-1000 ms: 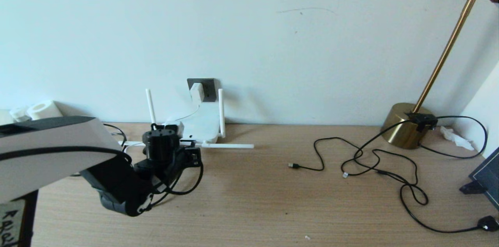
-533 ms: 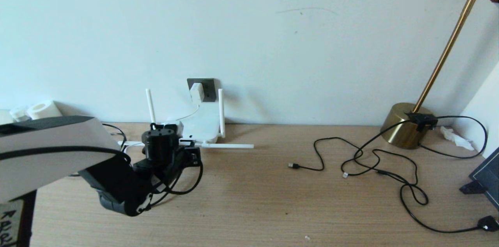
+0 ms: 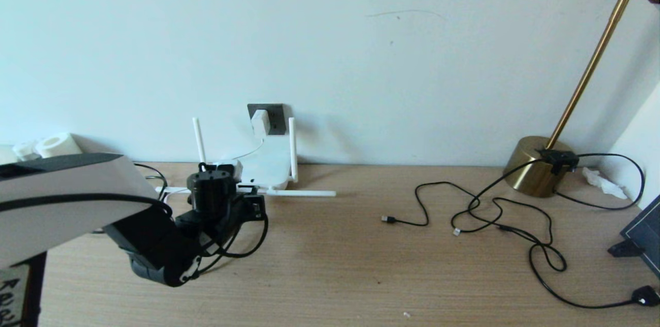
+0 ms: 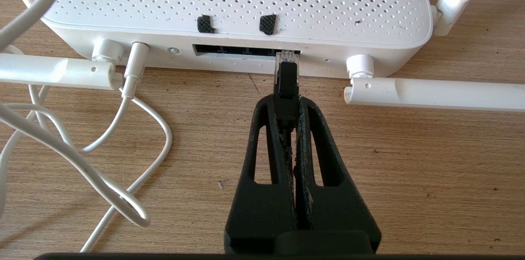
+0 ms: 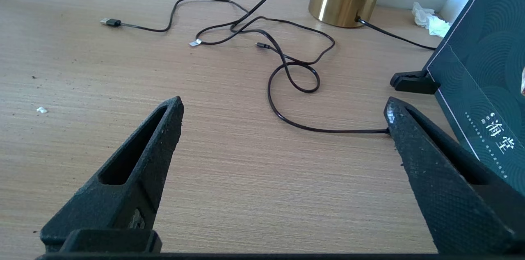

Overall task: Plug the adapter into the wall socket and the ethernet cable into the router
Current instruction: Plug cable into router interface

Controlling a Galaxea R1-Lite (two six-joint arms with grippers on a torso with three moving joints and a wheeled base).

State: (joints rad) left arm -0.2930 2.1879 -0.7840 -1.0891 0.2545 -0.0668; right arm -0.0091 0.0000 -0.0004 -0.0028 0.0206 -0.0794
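The left hand (image 4: 287, 104) is clamped on the black cable (image 4: 286, 83); its clear plug tip, at twelve o'clock, touches the perforated white router's (image 4: 246, 1) port slot. The right hand (image 5: 283, 116) gapes over the woodgrain desk (image 5: 229, 169).

Ethernet cable (image 4: 286, 87) mostly hidden between fingers (image 4: 266, 145)

- One router (image 4: 238, 1) sits just ahead of my left gripper (image 4: 286, 102), with four antennas.
- One ethernet cable (image 4: 286, 83) in my pinched fingers.
- One adapter (image 3: 260, 121), one wall socket (image 3: 273, 115) beyond.
- One brass lamp (image 3: 539, 164) far to my right.
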